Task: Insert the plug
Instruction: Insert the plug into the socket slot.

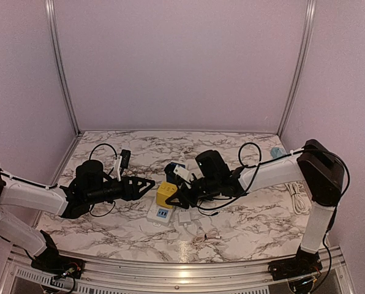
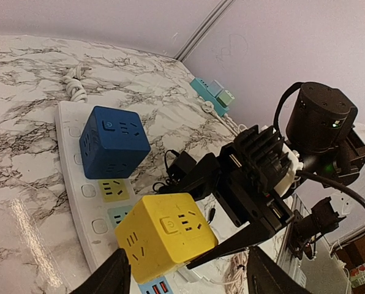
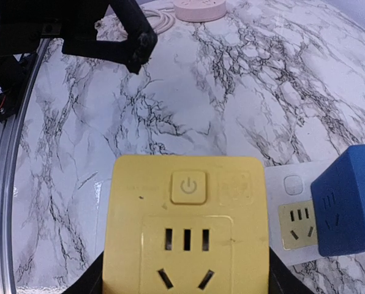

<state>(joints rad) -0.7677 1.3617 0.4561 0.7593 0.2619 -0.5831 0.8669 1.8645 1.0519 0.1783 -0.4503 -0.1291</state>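
- At the middle of the counter [image 1: 244, 226], we see the right claw [image 3: 187, 269] closed on the yellow cube plug [image 3: 187, 226], one finger down each side.
- That cube hangs tilted over the near end of the white power strip [image 2: 69, 131]; its pins are hidden, so we cannot tell whether they have entered a socket.
- From the right claw, the strip lies directly below and stretches away along its length towards the blue cube [image 2: 114, 141], which sits on a farther socket.
- We judge the coming move to be a levelling of the cube, then a straight push down.
- Just beside the yellow cube on its left, the left claw [image 1: 149, 183] stands open and holds nothing; it is too high up to steady the strip.
- A small white adapter lies just beside the strip.
- A cable coil [image 1: 299, 197] and a teal block [image 2: 210, 92] lie well apart, out of the way.
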